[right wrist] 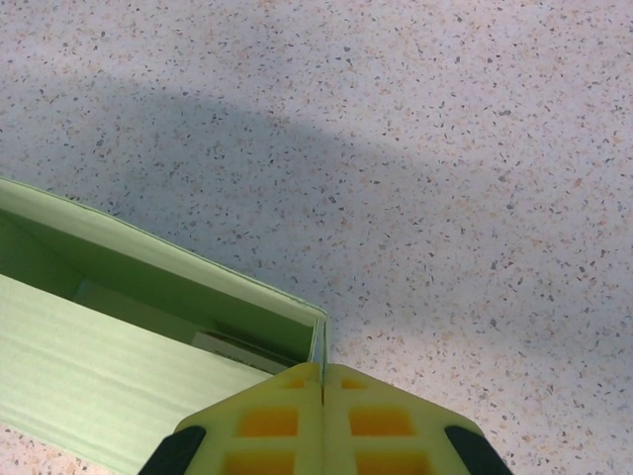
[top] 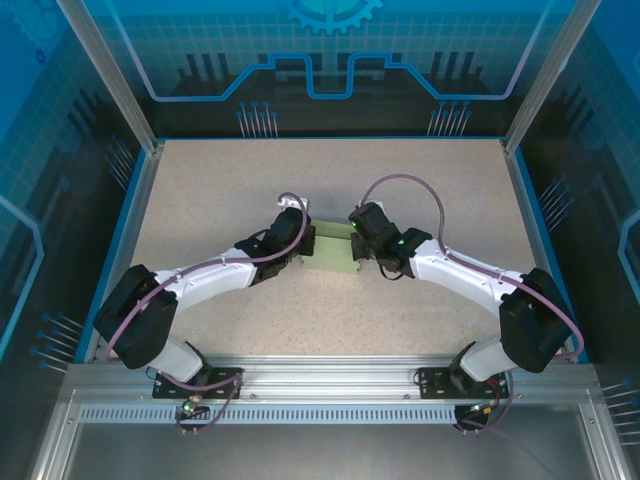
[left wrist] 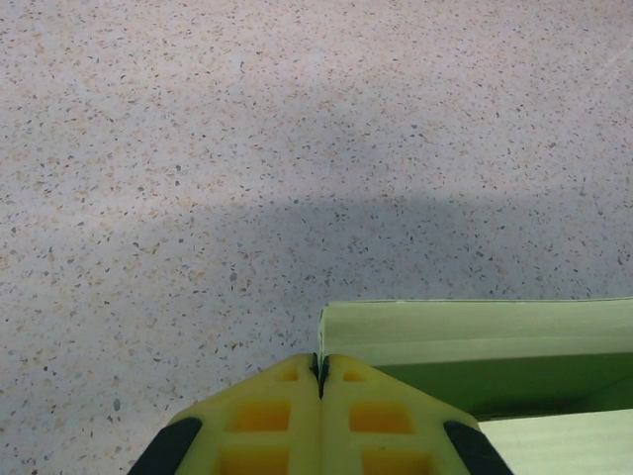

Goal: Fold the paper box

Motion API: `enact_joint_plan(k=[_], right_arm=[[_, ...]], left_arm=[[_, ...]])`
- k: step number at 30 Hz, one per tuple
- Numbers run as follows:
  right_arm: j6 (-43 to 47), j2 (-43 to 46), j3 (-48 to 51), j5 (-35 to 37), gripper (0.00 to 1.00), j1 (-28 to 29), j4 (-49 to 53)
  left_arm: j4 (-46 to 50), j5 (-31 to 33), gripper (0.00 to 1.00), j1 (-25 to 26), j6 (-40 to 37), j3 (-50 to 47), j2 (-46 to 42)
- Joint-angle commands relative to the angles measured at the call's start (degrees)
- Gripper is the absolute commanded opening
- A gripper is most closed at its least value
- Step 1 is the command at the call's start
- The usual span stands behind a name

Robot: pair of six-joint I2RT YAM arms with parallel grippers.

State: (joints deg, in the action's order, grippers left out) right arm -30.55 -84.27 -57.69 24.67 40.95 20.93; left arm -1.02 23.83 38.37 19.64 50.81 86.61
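Note:
The paper box [top: 331, 252] is pale mint-green card, a shallow open box in the middle of the table between both arms. My left gripper [top: 306, 240] is shut on the box's left end wall. In the left wrist view its yellow fingers [left wrist: 267, 416] pinch the thin edge of the box [left wrist: 475, 332] at its corner. My right gripper [top: 357, 243] is shut on the right end wall. The right wrist view has the yellow fingers [right wrist: 381, 421] closed on the card edge at the box [right wrist: 148, 287] corner, the box interior lying to the left.
The speckled beige table [top: 330, 180] spreads around the box. A blue frame edges the table, with metal posts [top: 105, 70] at the back corners. A metal rail [top: 330, 385] runs along the near edge by the arm bases.

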Motion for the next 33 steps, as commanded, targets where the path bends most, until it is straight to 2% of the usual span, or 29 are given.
enact_joint_plan(k=[1,12,33], right_arm=[[-2.3,0.2,-1.2,-1.6,0.02,1.4,-1.1],[-4.9,0.7,-2.2,-2.0,0.02,1.5,0.4],[-9.3,2.2,-2.4,-2.4,0.02,1.9,0.0]], left_arm=[[2.1,-2.7,0.01,1.0,1.3,1.0,-1.2],[5.4,-1.8,0.0,1.5,0.7,1.4,-0.7],[4.1,2.0,0.0,3.3,2.1,0.1,-1.2]])
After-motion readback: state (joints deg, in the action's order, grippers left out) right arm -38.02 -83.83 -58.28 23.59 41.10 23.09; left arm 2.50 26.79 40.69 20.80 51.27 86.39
